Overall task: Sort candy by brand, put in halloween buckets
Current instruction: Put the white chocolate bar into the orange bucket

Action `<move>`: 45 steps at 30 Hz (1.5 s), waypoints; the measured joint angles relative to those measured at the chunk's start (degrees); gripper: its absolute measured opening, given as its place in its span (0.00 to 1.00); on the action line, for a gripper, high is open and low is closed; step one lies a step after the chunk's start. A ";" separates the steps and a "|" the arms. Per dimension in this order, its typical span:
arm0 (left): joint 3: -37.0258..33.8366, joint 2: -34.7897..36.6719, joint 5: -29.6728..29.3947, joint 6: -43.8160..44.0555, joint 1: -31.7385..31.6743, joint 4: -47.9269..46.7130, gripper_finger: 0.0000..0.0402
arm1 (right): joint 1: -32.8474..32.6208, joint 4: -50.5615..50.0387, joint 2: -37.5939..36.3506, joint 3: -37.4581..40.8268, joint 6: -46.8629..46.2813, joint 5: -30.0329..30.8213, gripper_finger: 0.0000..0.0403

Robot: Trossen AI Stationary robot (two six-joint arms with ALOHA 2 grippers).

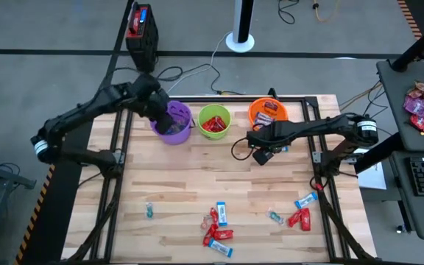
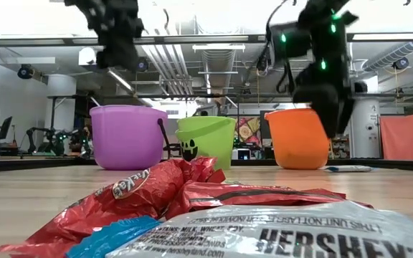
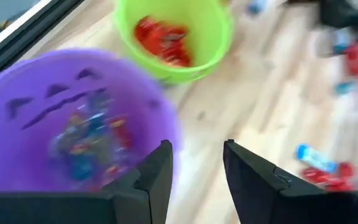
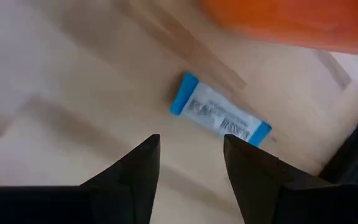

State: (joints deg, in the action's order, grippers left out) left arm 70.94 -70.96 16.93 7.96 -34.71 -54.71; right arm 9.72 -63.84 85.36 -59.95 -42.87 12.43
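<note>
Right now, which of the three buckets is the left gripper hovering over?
The purple bucket, farthest left in the row. The left gripper hangs open above its rim; the green and orange buckets stand farther right.

both arms reach toward the table's far side, left claw point(image 3: 194, 180) and right claw point(image 4: 191, 168) parted and empty.

One camera hangs overhead, looking straight down on the whole table point(image 1: 219, 191) and both arms. Another sits at tabletop level, close behind a pile of candy point(image 2: 214, 215), facing the three buckets — purple point(image 2: 126, 136), green point(image 2: 206, 142), orange point(image 2: 298, 137) — and the room beyond. Each wrist camera peers down past its own fingers, close in.
</note>
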 joint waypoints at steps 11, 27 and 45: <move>0.39 9.03 -21.67 12.80 16.95 7.45 0.31 | -0.33 11.11 -0.09 13.54 -5.07 9.10 0.16; 0.39 9.60 -23.05 19.75 18.04 8.96 0.31 | -7.01 24.49 -2.50 18.41 -8.27 1.60 0.02; 0.22 6.83 -25.40 15.52 18.09 10.27 0.31 | -11.51 24.45 -17.50 16.64 22.08 -13.02 0.12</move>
State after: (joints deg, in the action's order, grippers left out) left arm 71.16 -64.12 -8.47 23.48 -16.62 -44.45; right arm -1.79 -39.40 67.86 -43.31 -20.79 -0.59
